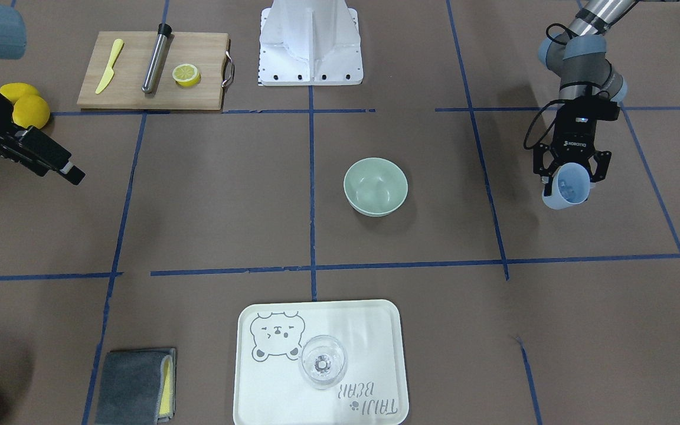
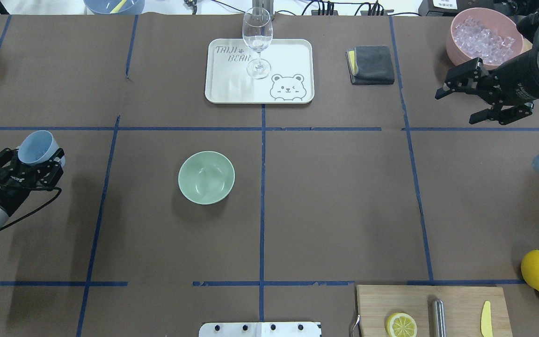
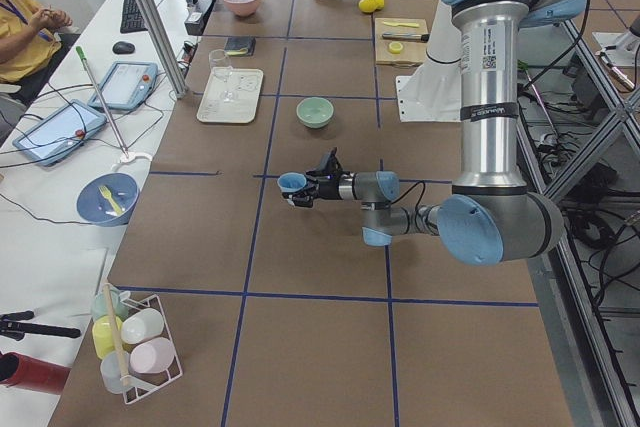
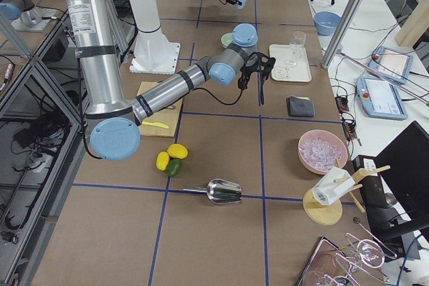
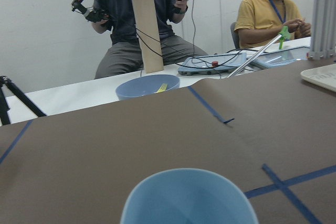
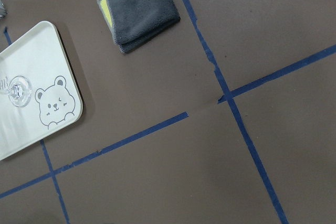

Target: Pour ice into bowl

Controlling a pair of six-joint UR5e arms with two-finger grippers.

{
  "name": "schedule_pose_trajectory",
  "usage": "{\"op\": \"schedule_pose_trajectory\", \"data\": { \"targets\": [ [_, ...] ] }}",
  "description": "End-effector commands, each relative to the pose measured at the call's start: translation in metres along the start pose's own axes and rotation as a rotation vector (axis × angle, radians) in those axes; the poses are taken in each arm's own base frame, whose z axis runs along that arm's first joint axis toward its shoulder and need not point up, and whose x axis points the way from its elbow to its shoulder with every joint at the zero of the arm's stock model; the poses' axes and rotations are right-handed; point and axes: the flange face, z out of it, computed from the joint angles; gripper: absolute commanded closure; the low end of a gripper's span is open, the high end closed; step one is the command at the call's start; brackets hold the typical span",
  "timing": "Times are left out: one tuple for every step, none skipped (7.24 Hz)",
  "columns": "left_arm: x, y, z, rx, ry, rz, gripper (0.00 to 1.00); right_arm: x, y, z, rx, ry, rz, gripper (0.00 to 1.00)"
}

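bowl (image 2: pixel 206 177) well apart from blue cup (image 2: pixel 35 146) in left fingers (image 1: pixel 601 166).

matt bowl (image 2: pixel 206 177), wooden board (image 1: pixel 152 71), clear glass (image 2: pixel 257 42)

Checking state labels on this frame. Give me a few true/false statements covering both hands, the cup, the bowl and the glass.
1. The left hand is shut on the blue cup. True.
2. The bowl holds ice. False: it is empty; ice lies in the pink container.
3. The right hand is open and holds nothing. True.
4. The wine glass stands on the cutting board. False: it stands on the tray.
5. The blue cup hangs directly over the bowl. False: it is off to one side, well apart from the bowl.
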Motion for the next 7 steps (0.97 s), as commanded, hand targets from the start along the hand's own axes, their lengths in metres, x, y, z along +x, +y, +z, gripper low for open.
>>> {"op": "schedule_pose_trajectory", "data": {
  "targets": [
    [0.072, -0.031, 0.026, -0.011, 0.176, 0.149, 1.0, 0.005, -0.005, -0.008, 0.015, -0.003, 0.01, 0.0],
    [0.108, -0.068, 0.031, -0.009, 0.191, 0.222, 1.0, 0.007, -0.006, -0.008, 0.02, 0.0, 0.014, 0.0],
    [0.128, -0.091, 0.032, -0.056, 0.159, 0.378, 1.0, 0.011, -0.007, -0.007, 0.025, 0.007, 0.018, 0.0],
    [0.153, -0.115, 0.029, -0.012, 0.19, 0.483, 1.0, 0.013, -0.008, -0.006, 0.026, 0.01, 0.021, 0.0],
    [0.17, -0.111, 0.03, -0.035, 0.203, 0.546, 1.0, 0.016, -0.008, -0.005, 0.027, 0.014, 0.024, 0.0],
    [0.19, -0.11, 0.029, -0.042, 0.23, 0.545, 1.0, 0.017, -0.007, -0.006, 0.027, 0.014, 0.024, 0.0],
    [0.204, -0.1, 0.034, -0.074, 0.223, 0.583, 1.0, 0.018, -0.006, -0.006, 0.027, 0.014, 0.024, 0.0]
  ]
}}
